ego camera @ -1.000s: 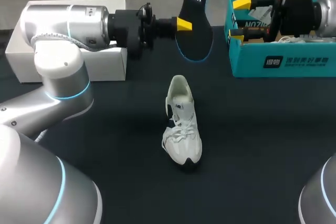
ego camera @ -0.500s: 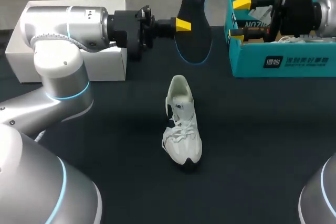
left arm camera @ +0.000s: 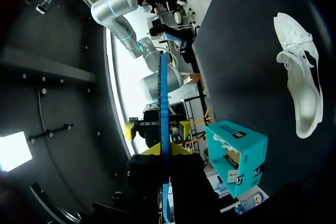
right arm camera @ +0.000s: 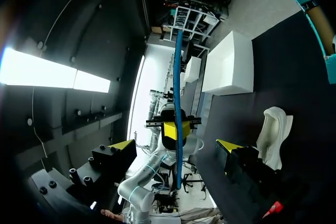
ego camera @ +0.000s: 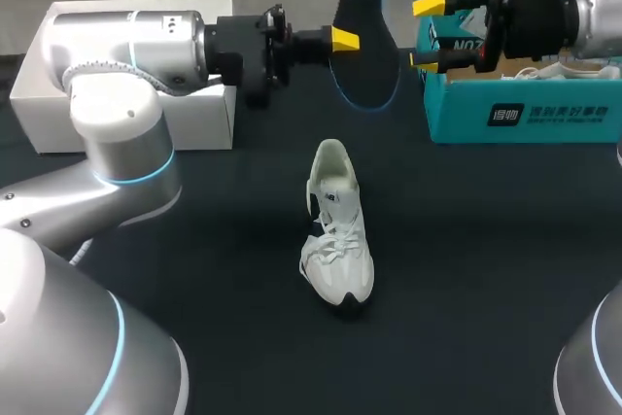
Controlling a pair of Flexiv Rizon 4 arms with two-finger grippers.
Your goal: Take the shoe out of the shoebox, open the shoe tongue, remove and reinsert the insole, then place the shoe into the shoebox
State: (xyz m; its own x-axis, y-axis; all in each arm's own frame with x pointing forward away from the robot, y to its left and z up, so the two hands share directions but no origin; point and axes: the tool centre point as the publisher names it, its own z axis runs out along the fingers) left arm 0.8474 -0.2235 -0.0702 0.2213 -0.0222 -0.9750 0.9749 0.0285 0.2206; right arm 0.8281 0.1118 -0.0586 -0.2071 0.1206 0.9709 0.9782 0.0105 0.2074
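Head view, one shoe [ego camera: 335, 230], one insole [ego camera: 367, 55] clamped by left end effector [ego camera: 352, 43], right end effector [ego camera: 426, 34] apart

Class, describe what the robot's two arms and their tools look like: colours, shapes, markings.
Both the left arm and right arm are thick, rounded silver-grey tubes with light-blue rings at the joints. Each ends in a black wrist block. The left tool and right tool have two black fingers capped with yellow tips.
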